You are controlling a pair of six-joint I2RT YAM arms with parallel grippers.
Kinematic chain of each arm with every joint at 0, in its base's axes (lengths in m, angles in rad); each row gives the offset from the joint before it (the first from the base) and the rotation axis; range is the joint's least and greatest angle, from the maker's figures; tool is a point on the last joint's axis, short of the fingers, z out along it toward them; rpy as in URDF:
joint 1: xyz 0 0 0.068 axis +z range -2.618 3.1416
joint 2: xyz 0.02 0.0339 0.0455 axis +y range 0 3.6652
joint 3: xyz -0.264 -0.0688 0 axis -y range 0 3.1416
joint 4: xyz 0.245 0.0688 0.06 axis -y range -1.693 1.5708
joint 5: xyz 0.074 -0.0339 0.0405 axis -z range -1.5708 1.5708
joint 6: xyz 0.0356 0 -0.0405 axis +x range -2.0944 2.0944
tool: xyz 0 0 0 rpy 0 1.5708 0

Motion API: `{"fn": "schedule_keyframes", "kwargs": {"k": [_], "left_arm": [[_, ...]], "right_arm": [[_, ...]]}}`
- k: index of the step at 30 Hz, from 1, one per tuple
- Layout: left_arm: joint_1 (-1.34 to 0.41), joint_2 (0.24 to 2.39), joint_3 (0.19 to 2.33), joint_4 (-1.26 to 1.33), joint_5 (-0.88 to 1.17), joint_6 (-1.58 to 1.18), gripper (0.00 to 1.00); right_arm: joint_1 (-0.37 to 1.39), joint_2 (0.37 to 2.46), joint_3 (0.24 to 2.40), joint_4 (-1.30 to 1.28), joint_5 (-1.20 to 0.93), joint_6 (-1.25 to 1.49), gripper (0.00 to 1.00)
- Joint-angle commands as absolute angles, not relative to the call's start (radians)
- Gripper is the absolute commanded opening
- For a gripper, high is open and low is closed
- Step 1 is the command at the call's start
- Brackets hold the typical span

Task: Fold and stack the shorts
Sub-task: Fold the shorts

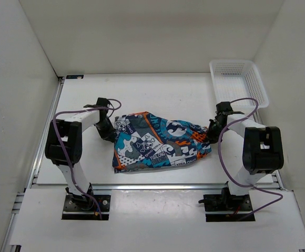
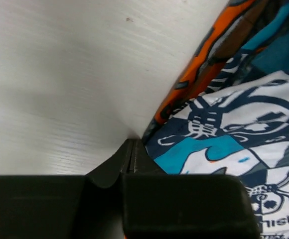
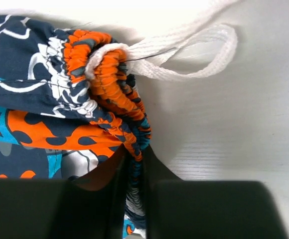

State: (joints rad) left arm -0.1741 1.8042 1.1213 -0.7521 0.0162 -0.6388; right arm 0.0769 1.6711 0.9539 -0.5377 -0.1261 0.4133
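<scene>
The shorts (image 1: 160,142), a patchwork print of navy, teal, orange and white with skulls, lie bunched flat across the middle of the table. My left gripper (image 1: 110,131) is at their left edge. In the left wrist view its jaws (image 2: 131,144) are shut, tips pressed together on the table and touching the hem of the shorts (image 2: 234,114); no fabric shows between them. My right gripper (image 1: 211,134) is at the right end, where its jaws (image 3: 136,152) are shut on the gathered orange waistband of the shorts (image 3: 45,114). A white drawstring (image 3: 184,55) loops out beyond it.
A white plastic basket (image 1: 257,86) stands at the back right corner, just behind the right arm. White walls enclose the table on the left, back and right. A metal rail runs along the near edge.
</scene>
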Motion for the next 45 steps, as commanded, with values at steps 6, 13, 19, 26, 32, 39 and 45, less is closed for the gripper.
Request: {"fn": "schedule_keyframes", "kwargs": {"k": [6,13,19,26,32,39,45], "left_arm": [[-0.176,1.815,1.137,-0.707,0.078,-0.638,0.1],[-0.186,1.835,1.157,-0.707,0.078,-0.638,0.1],[-0.186,1.835,1.166,-0.707,0.078,-0.629,0.1],[-0.186,1.835,1.166,-0.707,0.078,-0.629,0.1],[-0.186,1.835,1.166,-0.707,0.078,-0.629,0.1],[-0.186,1.835,1.166,-0.707,0.078,-0.629,0.1],[-0.176,1.835,1.166,-0.707,0.078,-0.629,0.1]], "right_arm": [[0.083,1.698,0.979,-0.549,-0.106,0.411,0.0],[0.17,1.565,1.067,-0.635,-0.062,0.416,0.0],[0.391,1.523,1.276,-0.774,0.083,0.458,0.0],[0.71,1.686,1.65,-0.911,0.267,0.532,0.0],[0.926,1.939,1.939,-0.974,0.314,0.552,0.0],[1.025,2.172,2.19,-0.992,0.287,0.561,0.0],[1.045,2.226,2.233,-0.931,0.226,0.561,0.0]]}}
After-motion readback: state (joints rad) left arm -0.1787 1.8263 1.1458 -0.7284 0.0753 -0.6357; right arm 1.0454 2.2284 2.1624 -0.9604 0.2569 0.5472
